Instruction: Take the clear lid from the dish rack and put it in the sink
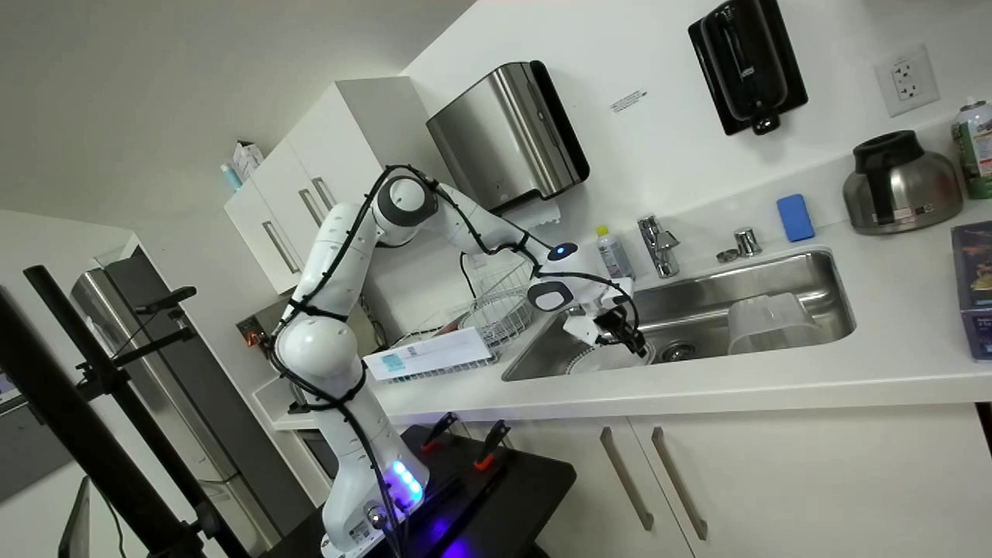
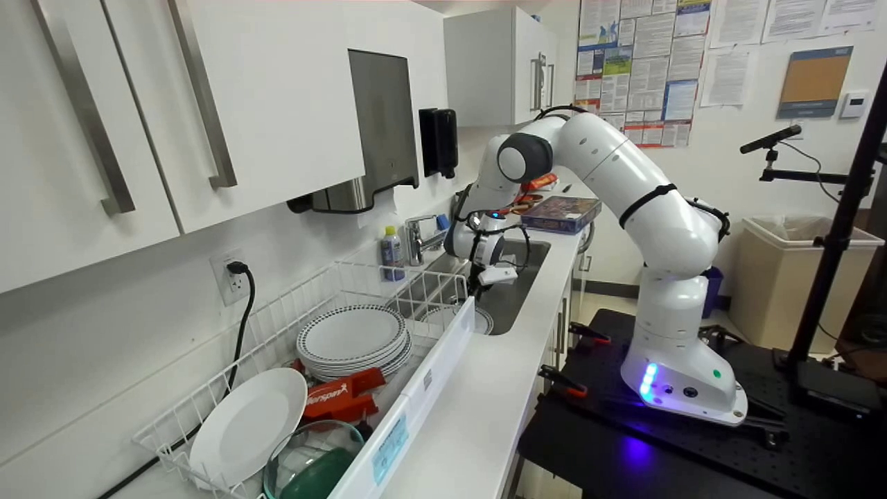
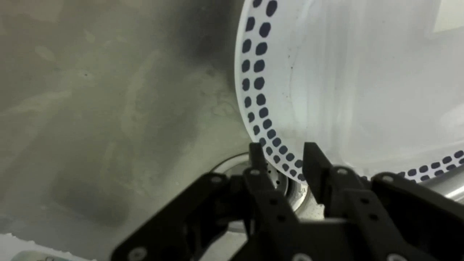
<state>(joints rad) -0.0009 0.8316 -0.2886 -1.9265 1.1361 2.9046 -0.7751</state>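
My gripper (image 1: 637,346) is low over the steel sink (image 1: 701,306). In the wrist view the jaws (image 3: 282,152) are apart with nothing held, above the rim of a dotted white plate (image 3: 362,83) beside the drain. The plate (image 1: 606,358) lies in the near-rack end of the sink. A translucent plastic container (image 1: 775,322) lies at the sink's far end. The dish rack (image 1: 508,333) stands beside the sink. A clear glass piece with a teal rim and green part (image 2: 312,450) is in it; I cannot tell whether it is the clear lid. No other clear lid shows.
The rack also holds stacked plates (image 2: 353,336), a white plate (image 2: 253,419) and a red item (image 2: 339,396). A faucet (image 1: 659,246) and bottle (image 1: 614,252) stand behind the sink. A blue sponge (image 1: 795,217), steel pot (image 1: 903,184) and dark box (image 1: 973,287) lie further along.
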